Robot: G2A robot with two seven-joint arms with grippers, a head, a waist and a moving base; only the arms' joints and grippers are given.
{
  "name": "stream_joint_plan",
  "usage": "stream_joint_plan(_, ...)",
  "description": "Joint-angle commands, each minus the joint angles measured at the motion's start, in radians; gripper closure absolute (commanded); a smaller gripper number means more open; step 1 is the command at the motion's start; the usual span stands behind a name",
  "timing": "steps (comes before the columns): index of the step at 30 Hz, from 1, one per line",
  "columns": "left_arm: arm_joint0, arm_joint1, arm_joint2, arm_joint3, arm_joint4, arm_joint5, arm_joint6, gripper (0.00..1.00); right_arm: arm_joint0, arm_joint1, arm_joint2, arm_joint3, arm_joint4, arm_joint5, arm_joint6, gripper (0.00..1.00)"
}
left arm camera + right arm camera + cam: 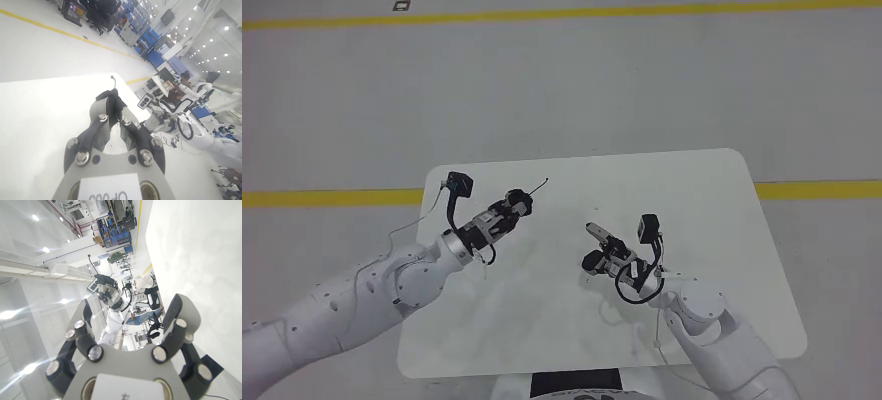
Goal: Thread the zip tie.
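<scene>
Pinching the zip tie (114, 84) between its closed fingers (98, 109), the left gripper (113, 95) is hovering above the white table (37, 113), over the rear left part as the top view shows it. The zip tie is a thin black strip. A short length of it is sticking out past the fingertips, curving slightly and ending in a small square head. The rest of the strip is running back between the dark pads, where I cannot follow it. In the top view the free end of the zip tie (541, 186) is pointing away from the robot and a little toward the right arm's side, and it is hanging in the air above the tabletop.

The right gripper (130, 310) is holding its fingers (173, 311) wide apart, clamping nothing. In the top view the right gripper (590, 245) is sitting over the middle of the table (692, 200), well apart from the left gripper (517, 207). The two grippers are facing roughly toward each other. From the right wrist, the left gripper (103, 280) is showing farther off, with the zip tie (92, 264) rising from its tip.
</scene>
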State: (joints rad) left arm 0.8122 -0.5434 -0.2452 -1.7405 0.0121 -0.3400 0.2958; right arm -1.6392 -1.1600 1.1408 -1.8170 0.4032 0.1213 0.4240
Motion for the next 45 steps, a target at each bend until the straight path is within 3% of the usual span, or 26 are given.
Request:
stream_joint_plan(1, 0.005, 0.001, -0.011, -0.002, -0.019, 0.000, -0.041, 1.00, 0.000, 0.000, 0.000, 0.000, 0.000, 0.000, 0.000, 0.00)
stream_joint_plan(6, 0.019, -0.005, -0.057, 0.009, -0.086, 0.000, -0.132, 1.00, 0.000, 0.000, 0.000, 0.000, 0.000, 0.000, 0.000, 0.00)
stream_joint_plan(9, 0.034, -0.010, -0.105, 0.009, -0.157, 0.000, -0.239, 1.00, 0.000, 0.000, 0.000, 0.000, 0.000, 0.000, 0.000, 0.00)
stream_joint_plan(13, 0.074, -0.021, -0.210, 0.020, -0.285, 0.000, -0.428, 1.00, 0.000, 0.000, 0.000, 0.000, 0.000, 0.000, 0.000, 0.00)
stream_joint_plan(16, 0.126, -0.034, -0.323, 0.039, -0.371, 0.000, -0.587, 1.00, 0.000, 0.000, 0.000, 0.000, 0.000, 0.000, 0.000, 0.00)
stream_joint_plan(20, 0.216, -0.065, -0.492, 0.071, -0.462, 0.000, -0.792, 1.00, 0.000, 0.000, 0.000, 0.000, 0.000, 0.000, 0.000, 0.00)
stream_joint_plan(23, 0.297, -0.101, -0.625, 0.088, -0.530, 0.000, -0.970, 1.00, 0.000, 0.000, 0.000, 0.000, 0.000, 0.000, 0.000, 0.00)
stream_joint_plan(24, 0.333, -0.118, -0.680, 0.095, -0.567, 0.000, -1.055, 1.00, 0.000, 0.000, 0.000, 0.000, 0.000, 0.000, 0.000, 0.00)
stream_joint_plan(25, 0.341, -0.122, -0.695, 0.098, -0.576, 0.000, -1.077, 1.00, 0.000, 0.000, 0.000, 0.000, 0.000, 0.000, 0.000, 0.00)
stream_joint_plan(36, 0.341, -0.122, -0.695, 0.098, -0.576, 0.000, -1.077, 1.00, 0.000, 0.000, 0.000, 0.000, 0.000, 0.000, 0.000, 0.00)
stream_joint_plan(38, 0.348, -0.124, -0.683, 0.080, -0.537, 0.000, -1.103, 1.00, 0.000, 0.000, 0.000, 0.000, 0.000, 0.000, 0.000, 0.00)
stream_joint_plan(42, 0.383, -0.126, -0.695, 0.053, -0.497, 0.000, -1.177, 1.00, 0.000, 0.000, 0.000, 0.000, 0.000, 0.000, 0.000, 0.00)
stream_joint_plan(45, 0.441, -0.131, -0.733, 0.023, -0.542, 0.000, -1.237, 1.00, 0.000, 0.000, 0.000, 0.000, 0.000, 0.000, 0.000, 0.00)
